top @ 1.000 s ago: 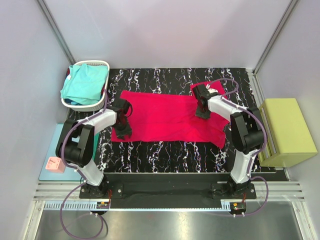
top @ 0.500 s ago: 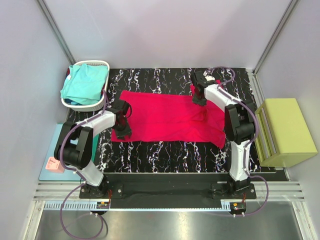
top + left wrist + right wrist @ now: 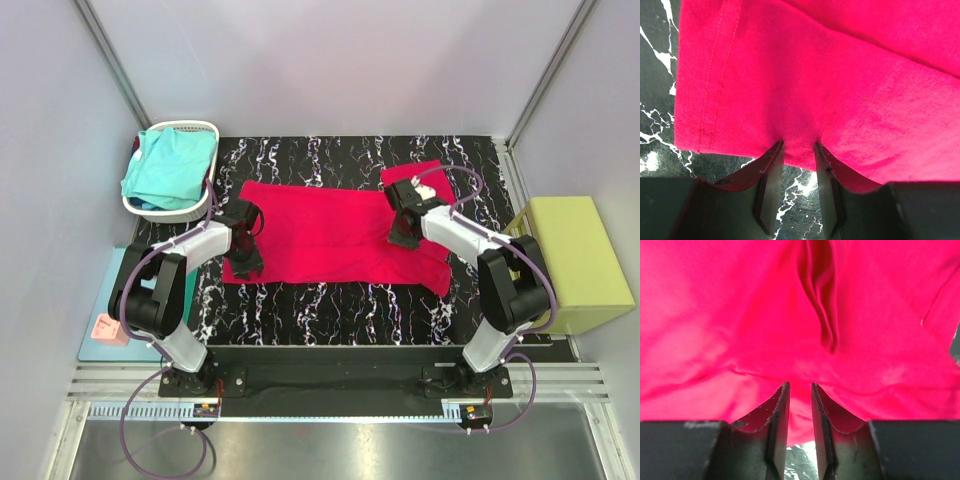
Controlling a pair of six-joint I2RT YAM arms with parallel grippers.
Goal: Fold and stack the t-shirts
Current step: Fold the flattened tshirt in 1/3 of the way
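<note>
Both pincers are parted over a crimson t-shirt that is lying spread across the dark marbled tabletop.
The cloth is lying flat and wide, with a raised crease standing just ahead of the right pincer. Bare tabletop is showing along its near hem and far edge. The left pincer is parted at the near-left corner hem; the right pincer is parted above the cloth. The turquoise t-shirt is sitting bundled in the white basket, far left.
</note>
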